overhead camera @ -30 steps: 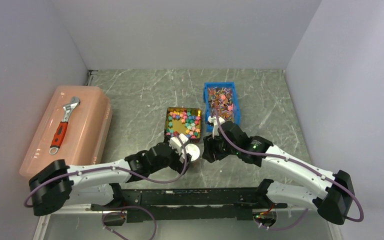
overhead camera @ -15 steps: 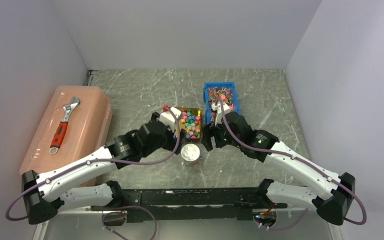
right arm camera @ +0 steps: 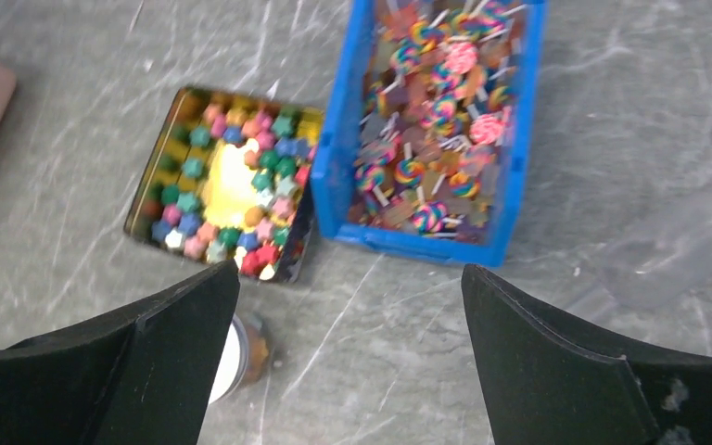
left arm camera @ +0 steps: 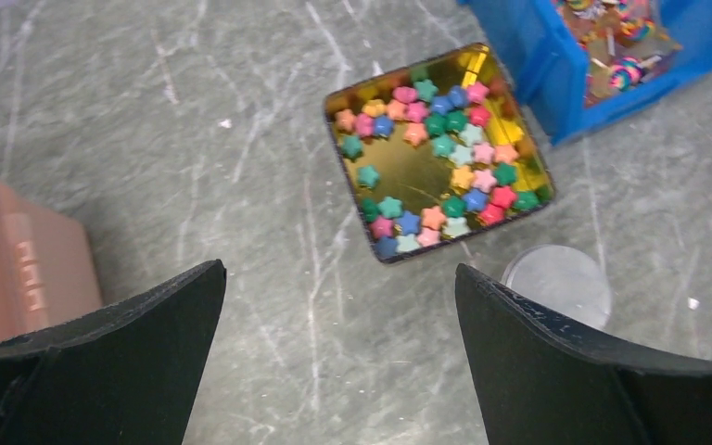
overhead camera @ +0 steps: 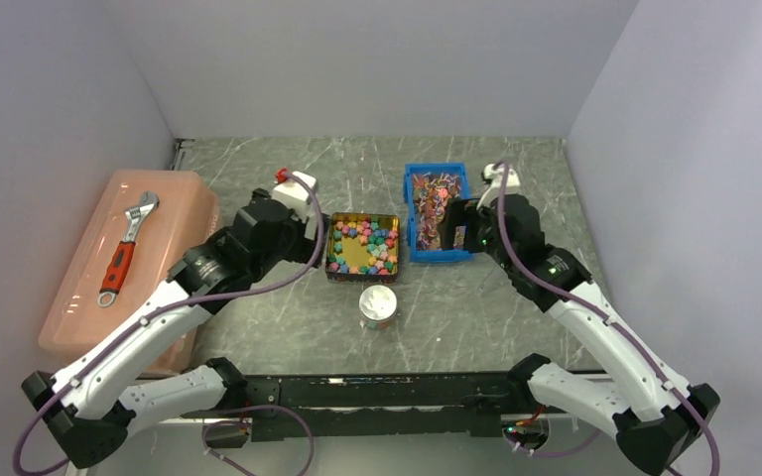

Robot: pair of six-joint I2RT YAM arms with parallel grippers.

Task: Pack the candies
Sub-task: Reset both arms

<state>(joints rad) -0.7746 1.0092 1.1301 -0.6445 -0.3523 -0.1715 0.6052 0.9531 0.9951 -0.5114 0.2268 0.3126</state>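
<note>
At the centre of the table (overhead camera: 258, 169) the jar (overhead camera: 378, 303) has been released, left gripper (left arm camera: 338, 278) and right gripper (right arm camera: 348, 278) withdrawn wide open, empty, freed for candies (left arm camera: 431, 153).

In the left wrist view the blue bin (left arm camera: 545, 69) runs off the top right corner. The pink box (left arm camera: 14, 269) runs off the left edge, and a black finger (left arm camera: 575, 371) hides the jar's (left arm camera: 556, 283) near side. The right wrist view is slightly blurred.

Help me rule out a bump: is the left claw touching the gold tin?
Apart. Left wrist view shows bare table between the open left claw and the gold tin.
</note>
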